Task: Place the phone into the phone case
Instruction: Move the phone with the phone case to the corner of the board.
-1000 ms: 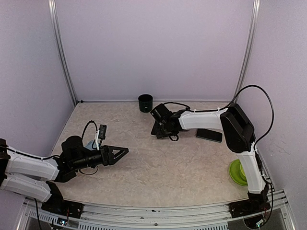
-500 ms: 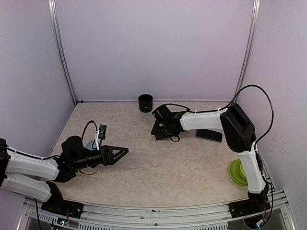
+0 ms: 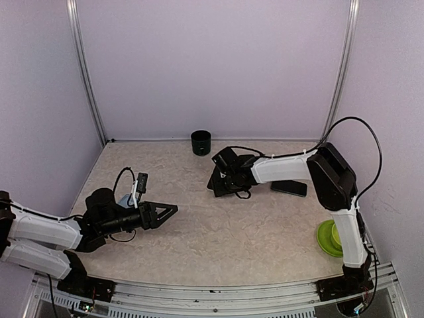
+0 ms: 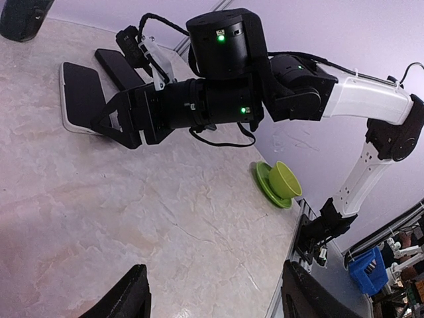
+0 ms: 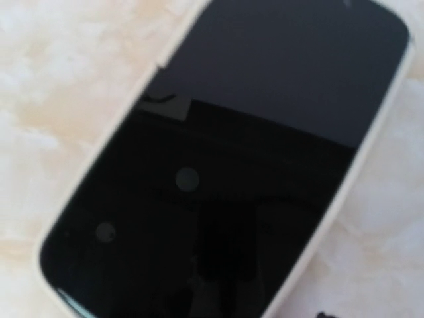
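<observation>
Two flat slabs on the desk matter: a white-rimmed slab toward the back middle, glossy black inside its rim, and a plain dark slab lying apart to its right, just beside the right forearm in the top view. I read the rimmed one as the phone case. Whether a phone already sits in it, or the dark slab is the phone, can't be told from the close view. Right tool is down at the rimmed slab's near edge, touching or nearly so — fingers show side-on only, so clenched, parted or grasping is not readable. Left tool is raised over bare desk on the left, well apart, fingers spread wide and holding nothing. Risks: nothing braces the case, so a push from the right tool would likely skid it on the smooth desk instead of seating or lifting anything. A pinch on the thin rim could slip off or tip it. Pulling back could drag the forearm or its cable loop across the dark slab. Green cup at far right looks out of the way.
</observation>
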### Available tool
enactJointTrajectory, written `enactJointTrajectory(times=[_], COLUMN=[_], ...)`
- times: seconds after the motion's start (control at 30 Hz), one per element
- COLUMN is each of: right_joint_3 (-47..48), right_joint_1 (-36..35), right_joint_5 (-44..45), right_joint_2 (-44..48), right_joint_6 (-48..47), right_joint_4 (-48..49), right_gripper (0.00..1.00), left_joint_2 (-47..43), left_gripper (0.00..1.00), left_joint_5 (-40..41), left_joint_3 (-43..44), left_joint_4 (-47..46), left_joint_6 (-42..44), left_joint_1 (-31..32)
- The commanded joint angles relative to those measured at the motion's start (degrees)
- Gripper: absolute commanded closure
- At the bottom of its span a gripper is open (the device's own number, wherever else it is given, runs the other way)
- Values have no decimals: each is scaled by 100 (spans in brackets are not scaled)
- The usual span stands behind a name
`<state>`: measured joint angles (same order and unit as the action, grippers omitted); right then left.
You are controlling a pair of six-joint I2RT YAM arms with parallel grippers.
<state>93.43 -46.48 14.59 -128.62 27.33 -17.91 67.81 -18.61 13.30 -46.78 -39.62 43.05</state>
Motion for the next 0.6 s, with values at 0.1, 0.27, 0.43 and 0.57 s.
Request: enactJointTrajectory(times=[0.1, 0.27, 0.43, 0.57], right_joint_3=[-144, -479, -566, -645], right_joint_1=[-69, -68, -81, -85], right_joint_5=[156, -54, -315, -406], right_joint_2=[239, 603, 607, 555], right_joint_6=[83, 30, -102, -124], right_joint_4=[10, 465, 558, 550], right_gripper=[31, 30, 28, 26], left_joint_2=[65, 59, 61, 77], left_gripper=[34, 34, 34, 34], left_joint_5=[-46, -53, -60, -61], left_joint_3=[24, 49, 72, 76], left_joint_4=[-211, -186, -171, -169], left_joint_6=[-17, -11, -4, 2], left_joint_1=[-24, -24, -24, -24])
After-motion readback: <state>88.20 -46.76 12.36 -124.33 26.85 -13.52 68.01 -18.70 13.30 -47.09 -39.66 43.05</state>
